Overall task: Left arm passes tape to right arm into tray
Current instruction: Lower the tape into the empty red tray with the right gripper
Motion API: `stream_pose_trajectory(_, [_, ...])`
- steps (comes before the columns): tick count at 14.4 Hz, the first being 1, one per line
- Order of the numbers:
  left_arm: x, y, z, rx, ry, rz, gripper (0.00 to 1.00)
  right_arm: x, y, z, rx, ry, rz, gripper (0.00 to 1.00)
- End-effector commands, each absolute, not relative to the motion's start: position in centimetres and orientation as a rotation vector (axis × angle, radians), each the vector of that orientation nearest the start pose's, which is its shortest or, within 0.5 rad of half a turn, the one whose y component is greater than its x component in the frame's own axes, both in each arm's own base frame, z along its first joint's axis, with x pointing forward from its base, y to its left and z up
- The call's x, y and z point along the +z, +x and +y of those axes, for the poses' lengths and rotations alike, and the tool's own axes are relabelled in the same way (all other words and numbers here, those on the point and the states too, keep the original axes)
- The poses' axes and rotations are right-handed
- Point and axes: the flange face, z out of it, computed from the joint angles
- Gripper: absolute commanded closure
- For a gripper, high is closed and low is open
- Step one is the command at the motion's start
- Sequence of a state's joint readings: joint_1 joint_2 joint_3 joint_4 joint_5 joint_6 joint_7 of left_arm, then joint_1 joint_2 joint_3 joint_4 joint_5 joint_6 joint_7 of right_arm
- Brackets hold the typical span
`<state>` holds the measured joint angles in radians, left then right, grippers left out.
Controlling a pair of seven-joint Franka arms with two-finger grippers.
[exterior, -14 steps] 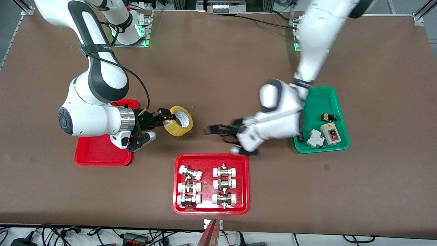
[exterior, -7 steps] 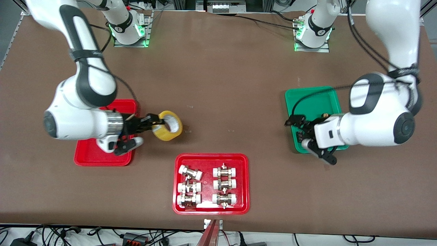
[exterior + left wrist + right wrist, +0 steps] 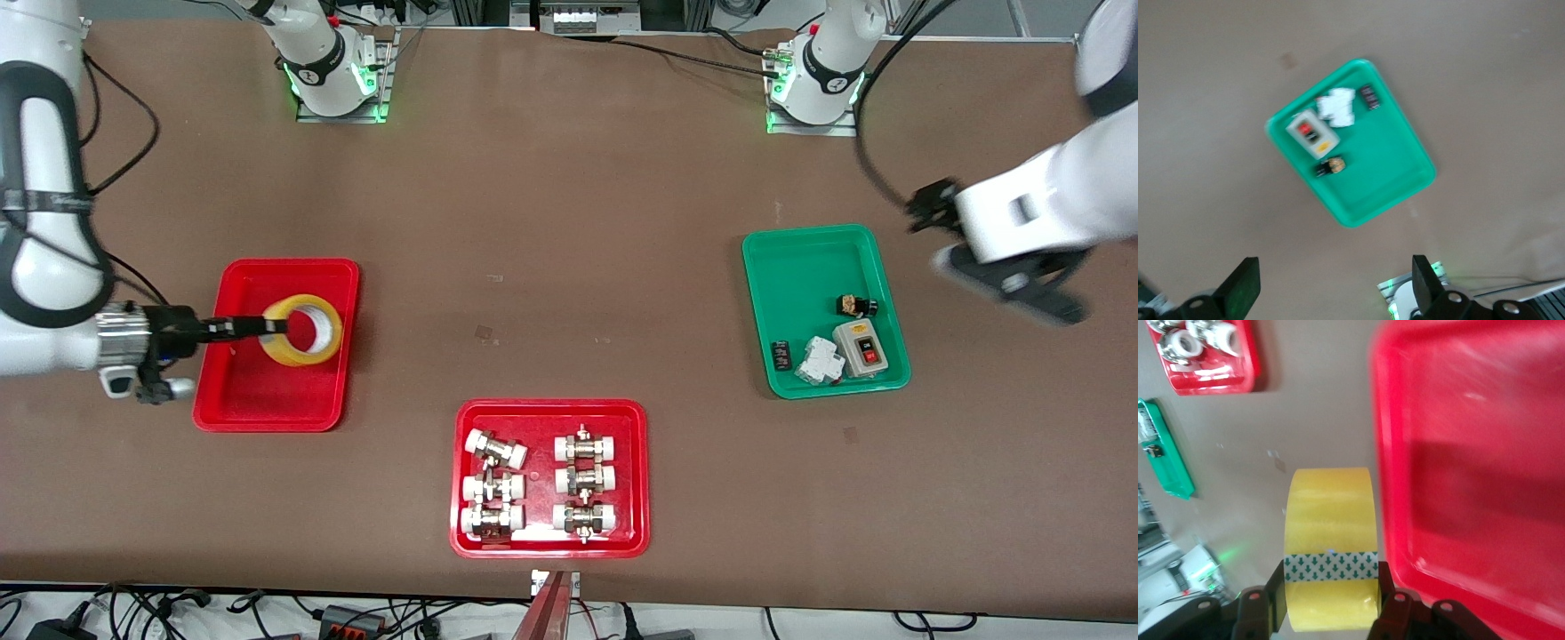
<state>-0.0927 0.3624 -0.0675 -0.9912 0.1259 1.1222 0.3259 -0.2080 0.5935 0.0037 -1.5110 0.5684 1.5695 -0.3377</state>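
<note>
My right gripper (image 3: 267, 326) is shut on the tape (image 3: 302, 331), a yellow see-through roll with a wide hole. It holds the roll over the plain red tray (image 3: 267, 404), above the tray's side toward the table's middle. In the right wrist view the tape (image 3: 1331, 520) sits clamped between my two black fingers (image 3: 1386, 590), with a band of green arrows across it, and the tray (image 3: 1485, 487) is beside it. My left gripper (image 3: 926, 212) is open and empty, up in the air by the green tray. Its wrist view shows the gripper (image 3: 1331, 293) with fingers wide apart.
A green tray (image 3: 800, 258) with a switch box and small parts lies toward the left arm's end; it also shows in the left wrist view (image 3: 1391, 167). A red tray of white-capped metal fittings (image 3: 549, 413) lies near the front camera, mid-table.
My right gripper has carried the tape from over the table's middle to over the plain red tray. My left arm has pulled back from the middle, past the green tray, and risen.
</note>
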Motion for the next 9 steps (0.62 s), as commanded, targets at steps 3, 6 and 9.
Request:
stream_pose_trajectory(3, [65.2, 57.2, -7.9, 0.401, -3.123, 0.253, 0.0, 22.0, 62.6, -13.6, 0.42, -2.222, -0.025, 0.88])
stream_pose_trajectory(6, [65.9, 56.0, -9.1, 0.316, -3.127, 0.23, 0.0, 19.4, 62.7, -13.7, 0.362, -2.191, -0.057, 0.88])
stream_pose_trajectory(9, [66.4, 51.0, -9.4, 0.287, -3.117, 0.224, 0.0, 17.5, 62.6, -13.8, 0.335, -2.191, -0.086, 0.81])
